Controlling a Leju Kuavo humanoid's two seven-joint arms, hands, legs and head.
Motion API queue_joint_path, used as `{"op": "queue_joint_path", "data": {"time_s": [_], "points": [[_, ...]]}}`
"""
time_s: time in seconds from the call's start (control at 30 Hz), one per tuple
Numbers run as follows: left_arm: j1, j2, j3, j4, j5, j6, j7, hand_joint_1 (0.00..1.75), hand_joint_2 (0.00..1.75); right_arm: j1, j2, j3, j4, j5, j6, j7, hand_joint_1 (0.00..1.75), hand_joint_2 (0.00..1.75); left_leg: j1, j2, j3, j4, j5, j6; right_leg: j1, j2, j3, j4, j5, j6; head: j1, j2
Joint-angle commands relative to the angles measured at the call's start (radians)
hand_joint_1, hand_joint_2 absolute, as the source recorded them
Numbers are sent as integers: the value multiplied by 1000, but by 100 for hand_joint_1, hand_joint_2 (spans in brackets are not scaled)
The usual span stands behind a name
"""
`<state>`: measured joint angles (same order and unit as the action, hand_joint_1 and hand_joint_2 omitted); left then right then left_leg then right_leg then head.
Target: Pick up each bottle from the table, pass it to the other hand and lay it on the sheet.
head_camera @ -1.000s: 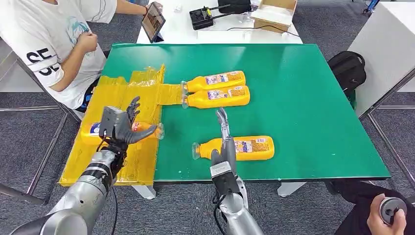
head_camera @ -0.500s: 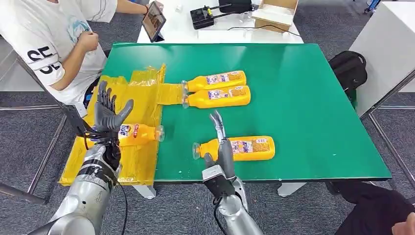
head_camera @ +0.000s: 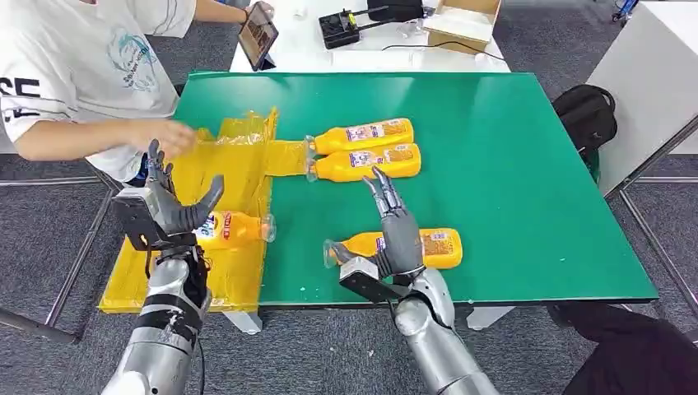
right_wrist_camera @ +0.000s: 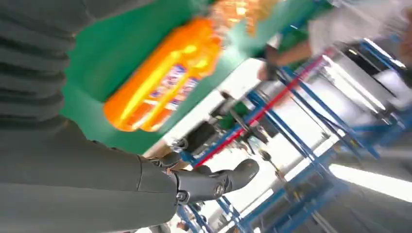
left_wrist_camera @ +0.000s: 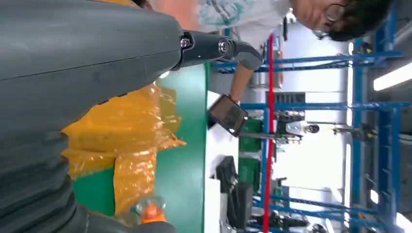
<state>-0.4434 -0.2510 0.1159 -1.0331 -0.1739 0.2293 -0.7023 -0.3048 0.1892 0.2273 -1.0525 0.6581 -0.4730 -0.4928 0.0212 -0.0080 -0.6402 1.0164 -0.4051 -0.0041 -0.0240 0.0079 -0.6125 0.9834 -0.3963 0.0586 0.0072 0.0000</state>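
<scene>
At the near edge of the green bench [head_camera: 510, 164] two hands are seen. The right hand [head_camera: 395, 239] is held over the nearest bottle [head_camera: 428, 248], its fingers [head_camera: 380, 191] stretched apart and pointing away; nothing is gripped, though contact with the bottle beneath cannot be told. That bottle lies on its side, orange with a printed label, its clear cap toward the left hand. The left hand [head_camera: 169, 212] is raised above the yellow sheet [head_camera: 234, 271], fingers spread and empty. Beside its wrist a second bottle [head_camera: 234, 228] lies on the sheet, cap toward the right hand. Farther off, a pair of bottles [head_camera: 362, 150] lies side by side, touching, caps at the sheet's edge. A person's hand [head_camera: 169, 136] reaches over the sheet's far part, near the left fingers. Beyond the bench a tablet [head_camera: 258, 35], a black device [head_camera: 339, 30] and a box [head_camera: 461, 23] rest on a white table [head_camera: 370, 58]. A black bag [head_camera: 586, 115] lies on the floor.
</scene>
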Motion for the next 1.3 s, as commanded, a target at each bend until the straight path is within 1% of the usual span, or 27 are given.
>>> {"op": "queue_joint_path", "data": {"time_s": [0.03,0.07,0.13,0.17,0.23,0.27,0.33,0.37,0.4,0.43,0.47,0.5,0.57,0.63,0.7,0.77,0.8,0.83,0.93,1.07,1.1,1.13,1.3], "points": [[240,4,-254,-305,53,137,4,0,175,-147,-192,-113,161,117,143,141,0,175,-1,0,5,-1,-2,2,0,-2,6,-2,-2,-2,0,0],[268,2,-261,-336,68,134,4,0,175,-146,-196,-116,179,165,125,170,0,175,-1,0,7,-1,-3,3,0,-2,8,-2,-3,-2,0,0],[282,6,-273,-341,56,144,4,0,175,-141,-193,-128,183,162,157,169,0,175,0,0,2,-1,-1,1,0,-1,3,-1,-1,-1,0,0],[282,6,-273,-341,56,144,4,0,175,-141,-193,-128,183,162,157,169,0,175,0,0,4,-1,-3,2,0,-1,6,-2,-2,-2,0,0],[282,6,-273,-341,56,144,4,0,175,-141,-193,-128,183,162,157,169,0,175,0,0,1,-1,-2,1,0,0,2,-1,-1,-1,0,0],[282,6,-273,-341,56,144,4,0,175,-141,-193,-128,183,162,157,169,0,175,0,1,4,-1,-3,2,0,0,4,-1,-2,-2,0,0],[274,7,-266,-318,63,132,4,0,175,-147,-194,-112,209,178,227,194,0,175,0,-1,1,0,-2,2,1,-2,3,-1,-2,-2,0,0],[275,6,-267,-317,52,139,4,0,175,-160,-203,-89,253,205,269,211,0,175,0,1,4,0,-3,2,1,-1,4,-1,-2,-3,0,0],[276,10,-275,-317,45,140,4,0,175,-173,-203,-82,287,212,288,213,0,175,0,0,2,0,-2,2,1,-1,3,-1,-1,-2,0,0],[278,12,-284,-318,34,151,4,0,175,-183,-200,-76,323,216,297,207,0,175,0,2,5,-1,-3,2,1,0,5,-2,-2,-3,0,0],[276,26,-319,-317,1,201,4,0,175,-205,-206,-53,389,208,359,179,0,175,0,1,3,-1,-2,2,1,0,3,-2,-1,-2,0,0],[273,26,-323,-304,12,216,4,0,175,-212,-203,-59,414,183,369,154,0,175,0,2,6,-1,-3,3,1,0,6,-2,-2,-3,0,0],[264,30,-320,-275,15,225,4,0,175,-216,-208,-44,446,172,389,134,0,175,0,2,5,-1,-3,3,1,0,5,-2,-2,-3,0,0],[262,33,-323,-272,19,223,4,0,175,-213,-210,-35,448,166,402,119,0,175,0,0,4,-1,-2,2,1,-1,5,-2,-1,-2,0,0],[260,35,-334,-267,15,223,4,0,175,-208,-210,-23,445,158,423,105,0,175,1,0,7,-2,-3,2,2,-2,8,-4,-2,-3,0,0],[260,35,-334,-267,15,223,4,0,175,-208,-210,-23,445,158,423,105,0,175,0,0,3,-1,-1,2,1,-2,4,-2,-1,-2,0,0],[260,35,-334,-267,15,223,4,0,175,-208,-210,-23,445,158,423,105,0,175,0,-1,4,-1,-2,2,1,-3,5,-2,-2,-3,0,0],[260,35,-334,-267,15,223,4,0,175,-208,-210,-23,445,158,423,105,0,175,0,-1,2,-1,-1,2,1,-2,4,-2,-1,-2,0,0],[260,35,-334,-267,15,223,4,0,175,-208,-210,-23,445,158,423,105,0,175,0,0,5,-2,-2,2,1,-2,6,-2,-2,-2,0,0],[260,35,-334,-267,15,223,4,0,175,-208,-210,-23,445,158,423,105,0,175,0,-1,3,-1,-1,2,1,-2,4,-2,-1,-1,0,0],[258,33,-337,-262,13,223,4,0,175,-210,-213,-20,443,156,431,102,0,175,0,0,5,-2,-2,2,1,-2,6,-2,-2,-3,0,0],[252,30,-337,-242,15,219,4,0,175,-208,-212,-18,439,132,465,84,0,175,0,-1,4,-1,-1,2,1,-2,5,-2,-1,-2,0,0],[225,27,-368,-202,4,234,4,0,175,-208,-225,27,454,119,500,78,0,175,0,-2,6,-2,-2,2,1,-4,8,-3,-2,-3,0,0]]}}
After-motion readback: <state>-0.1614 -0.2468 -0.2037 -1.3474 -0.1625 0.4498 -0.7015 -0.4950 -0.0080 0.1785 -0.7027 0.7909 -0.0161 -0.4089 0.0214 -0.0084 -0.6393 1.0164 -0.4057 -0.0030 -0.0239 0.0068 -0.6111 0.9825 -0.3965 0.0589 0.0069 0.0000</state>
